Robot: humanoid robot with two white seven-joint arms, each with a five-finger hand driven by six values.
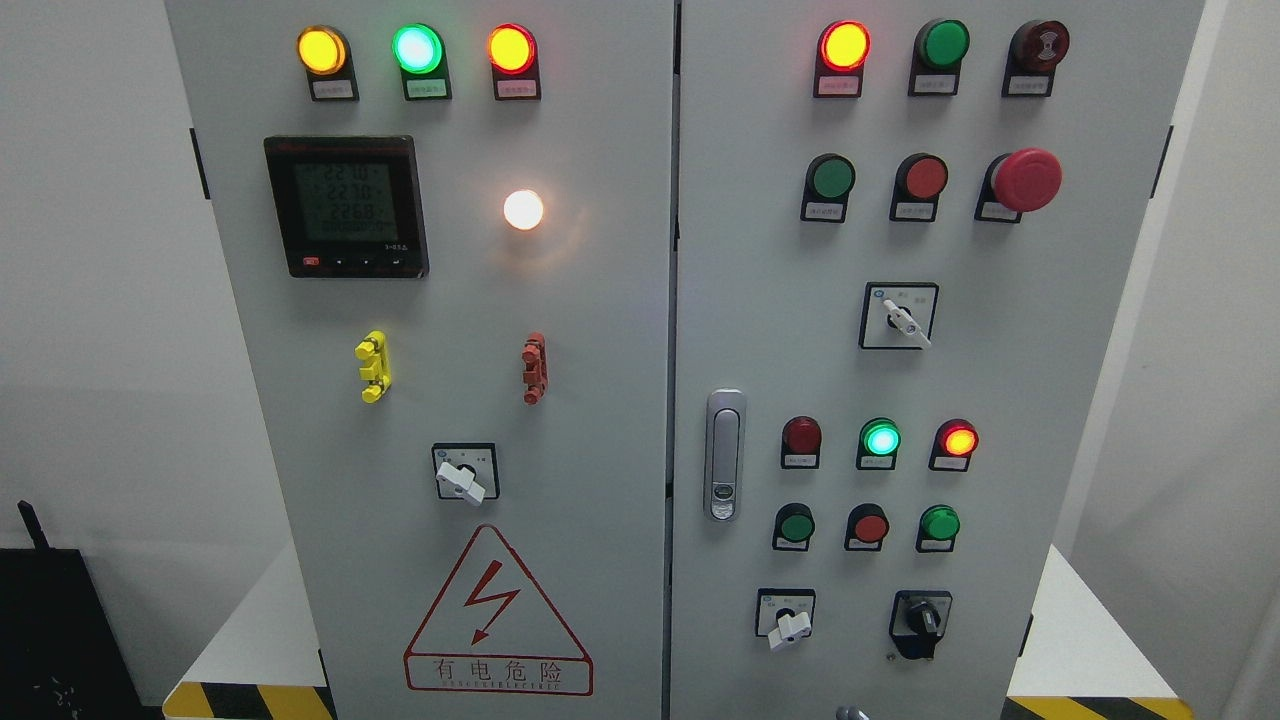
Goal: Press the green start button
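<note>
A grey electrical cabinet (600, 400) with two doors fills the head view. On the right door several green buttons show: an unlit one (832, 178) in the second row, a dark one (797, 525) and a brighter one (940, 523) in the lower row, and a green dome (944, 43) at the top. A green lamp (881, 438) glows above the lower row. Only the tip of one of my hands appears at the bottom edge of the frame.
A red mushroom stop button (1027, 179) juts out at upper right. Rotary switches (898, 317) (464, 474), a door handle (724, 455), a meter display (346, 206) and a hazard triangle sign (497, 615) sit on the doors. A black box (50, 630) stands at lower left.
</note>
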